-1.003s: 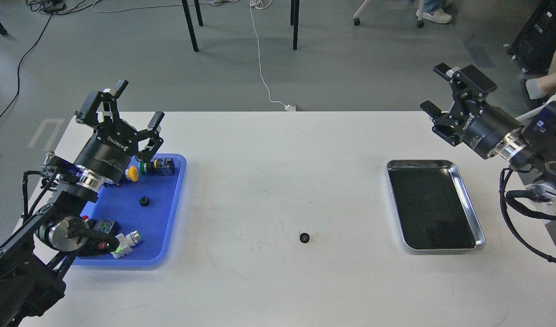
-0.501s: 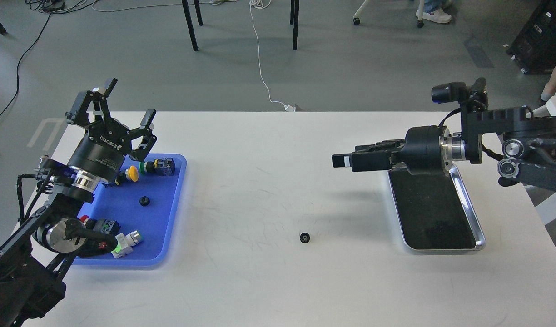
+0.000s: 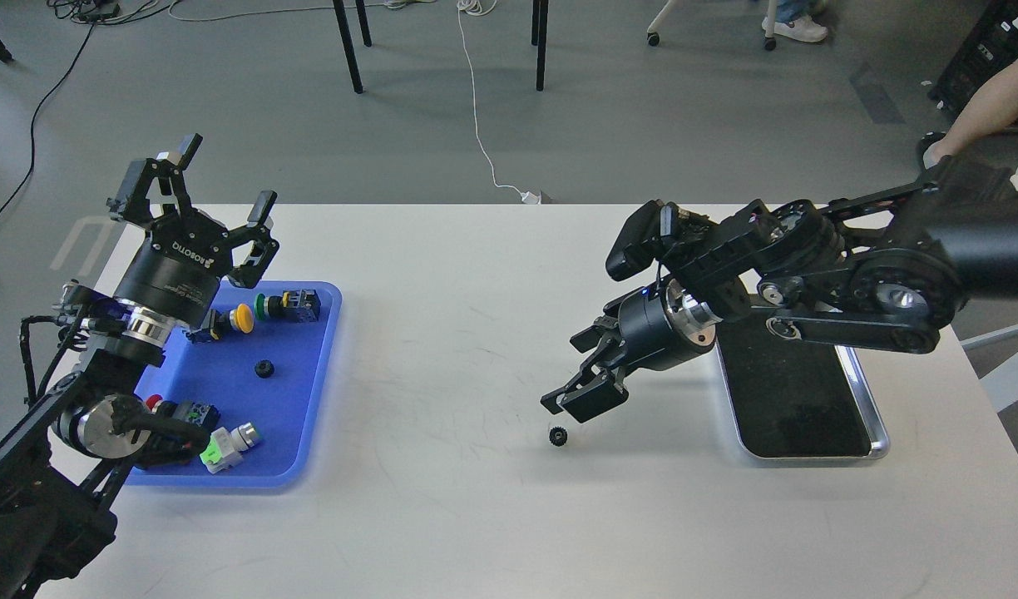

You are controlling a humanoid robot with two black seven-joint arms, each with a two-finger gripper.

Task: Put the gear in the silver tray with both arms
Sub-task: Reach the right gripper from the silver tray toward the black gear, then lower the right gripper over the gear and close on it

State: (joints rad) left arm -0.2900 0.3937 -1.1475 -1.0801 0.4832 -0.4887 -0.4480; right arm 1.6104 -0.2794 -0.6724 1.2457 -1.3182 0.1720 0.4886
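A small black gear (image 3: 558, 435) lies on the white table near the middle front. My right gripper (image 3: 564, 376) is open and empty, pointing down and left, its lower finger just above and to the right of the gear without touching it. The silver tray (image 3: 880, 434) lies at the right; my right arm covers its far end, and its dark floor looks empty. My left gripper (image 3: 224, 178) is open and empty, raised above the far left corner of the blue tray (image 3: 309, 416).
The blue tray holds a second small black gear (image 3: 264, 368), yellow and green push buttons (image 3: 241, 317) and other switch parts (image 3: 226, 445). A person's leg (image 3: 983, 104) shows at the far right. A white cable (image 3: 509, 190) reaches the table's back edge.
My right arm has swung from over the silver tray down and left to just above the gear on the table. My left gripper has risen slightly and drifted left.
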